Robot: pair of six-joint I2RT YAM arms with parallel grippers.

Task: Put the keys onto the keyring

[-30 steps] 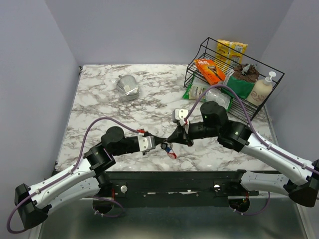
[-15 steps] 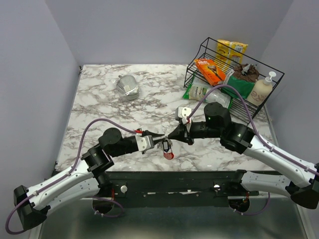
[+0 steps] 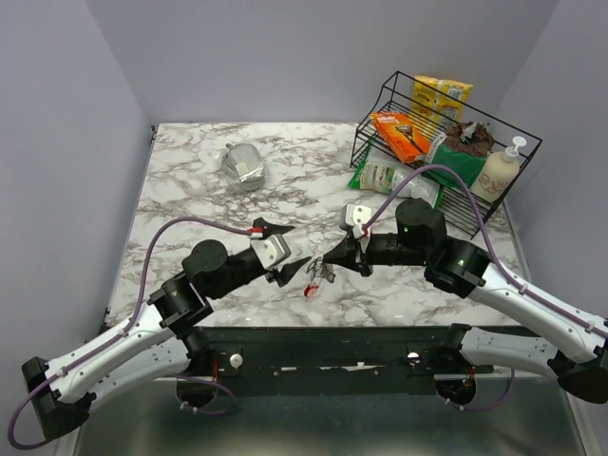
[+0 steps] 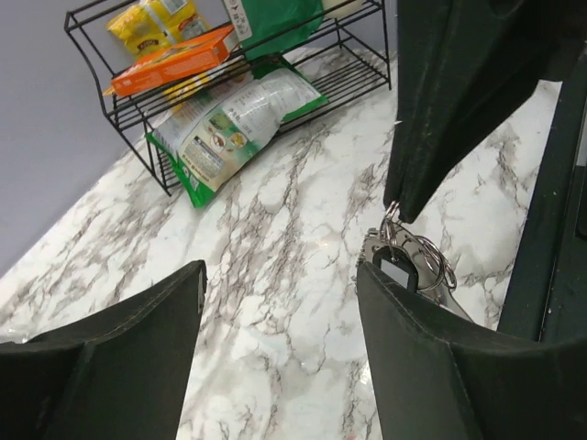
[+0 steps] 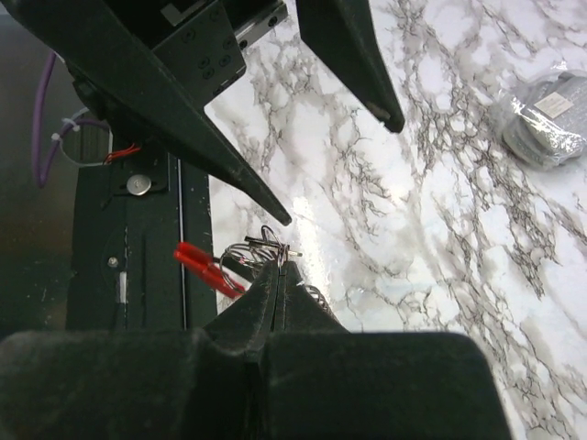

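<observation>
Keyring (image 3: 317,275) pinched in right pincer (image 3: 326,261); left pincer (image 3: 297,244) spread wide, empty.

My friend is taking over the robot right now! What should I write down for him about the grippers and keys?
Left gripper: open, empty, beside the keyring.
Right gripper: shut on the keyring, which hangs from it over the table near the front edge, red tag dangling.
Keys: one dark key shows among the rings; the second is not visible.
Done: cannot tell if any key is threaded. Left: check, then add whatever is missing.
</observation>
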